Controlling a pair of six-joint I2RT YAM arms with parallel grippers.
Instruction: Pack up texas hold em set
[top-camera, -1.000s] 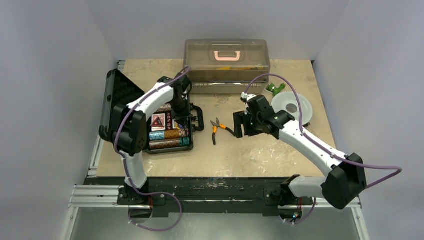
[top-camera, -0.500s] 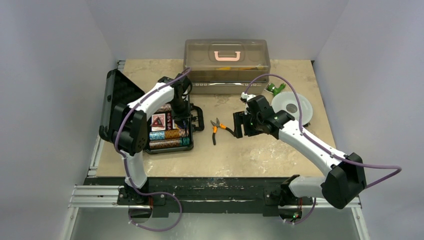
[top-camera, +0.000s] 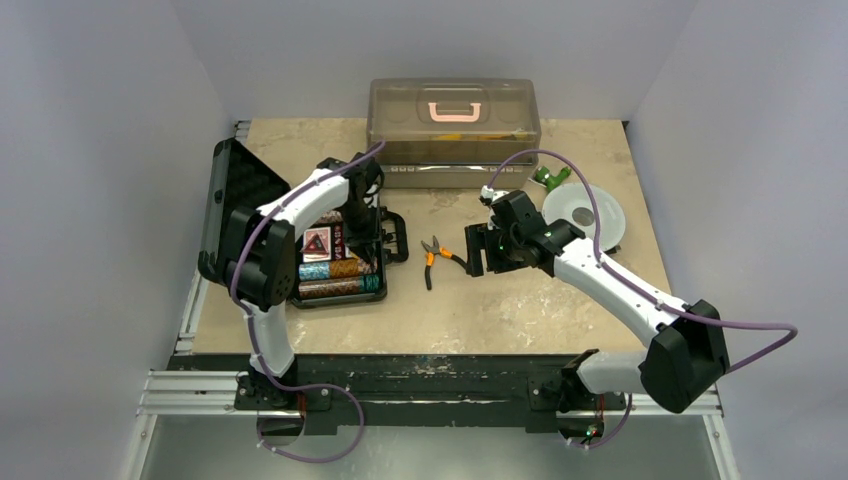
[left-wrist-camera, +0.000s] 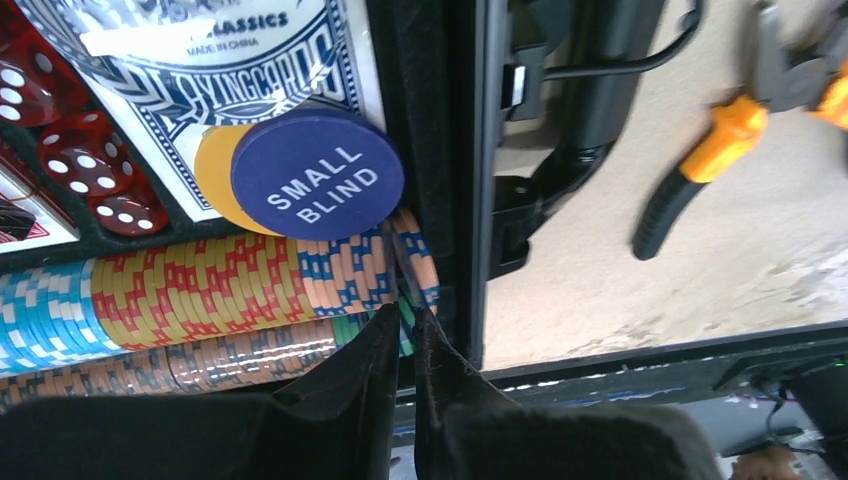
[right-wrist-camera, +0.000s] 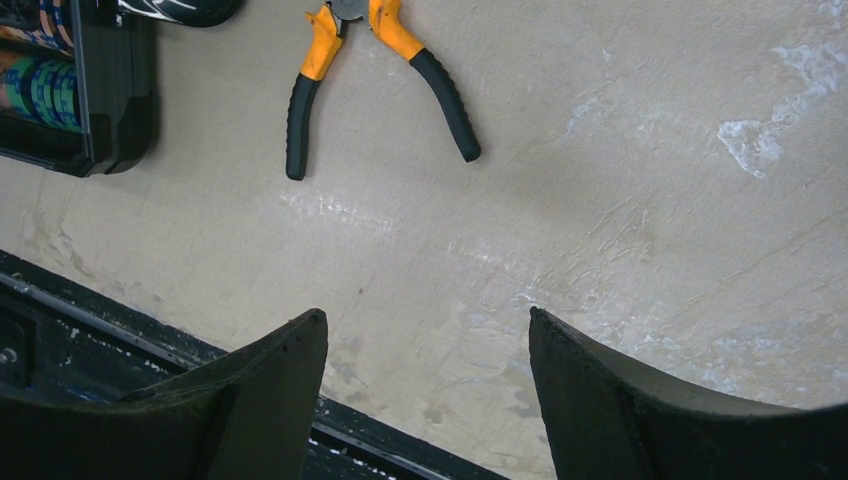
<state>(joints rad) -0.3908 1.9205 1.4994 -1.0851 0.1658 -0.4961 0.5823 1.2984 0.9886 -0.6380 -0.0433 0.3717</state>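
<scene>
The small black case of the texas hold em set lies open at the left, its lid raised. Inside are chip rows, a card deck, red dice and a blue "small blind" disc over a yellow one. My left gripper is shut to a thin slit at the right end of the rows, just below a leaning chip; nothing shows between its tips. My right gripper hangs open and empty above bare table, right of the case.
Orange-handled pliers lie between the case handle and the right gripper. A big translucent brown box stands at the back, with a white plate and a green object at back right.
The left gripper shifted slightly nearer over the case's right end. The right arm has hardly moved.
</scene>
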